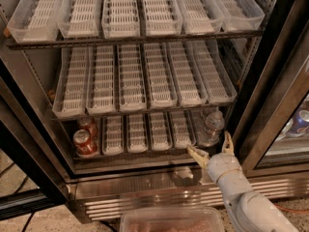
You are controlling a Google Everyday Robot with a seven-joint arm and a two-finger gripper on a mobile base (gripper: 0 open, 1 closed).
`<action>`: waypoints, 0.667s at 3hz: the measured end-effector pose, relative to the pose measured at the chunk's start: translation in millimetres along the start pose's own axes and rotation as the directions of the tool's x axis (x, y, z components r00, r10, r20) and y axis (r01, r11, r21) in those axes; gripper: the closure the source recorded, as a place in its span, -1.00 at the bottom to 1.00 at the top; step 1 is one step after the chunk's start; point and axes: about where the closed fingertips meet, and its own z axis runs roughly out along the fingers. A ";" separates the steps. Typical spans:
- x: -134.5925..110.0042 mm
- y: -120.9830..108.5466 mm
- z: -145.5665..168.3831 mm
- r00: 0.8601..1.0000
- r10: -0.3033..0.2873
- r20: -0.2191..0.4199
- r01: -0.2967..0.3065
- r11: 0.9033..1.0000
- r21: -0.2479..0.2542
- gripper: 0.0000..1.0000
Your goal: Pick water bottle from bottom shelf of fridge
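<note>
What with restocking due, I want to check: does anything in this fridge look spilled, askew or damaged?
Nothing stands out. The water bottle stands upright at the right end of the bottom shelf, the red cans at the left end. The gripper is open just in front of the bottle.
</note>
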 end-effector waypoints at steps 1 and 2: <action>0.0 0.0 0.0 1.000 0.000 0.000 0.000 1.000 0.000 -0.68; 0.5 0.0 0.8 1.000 0.001 -0.001 -0.001 1.000 0.001 -0.70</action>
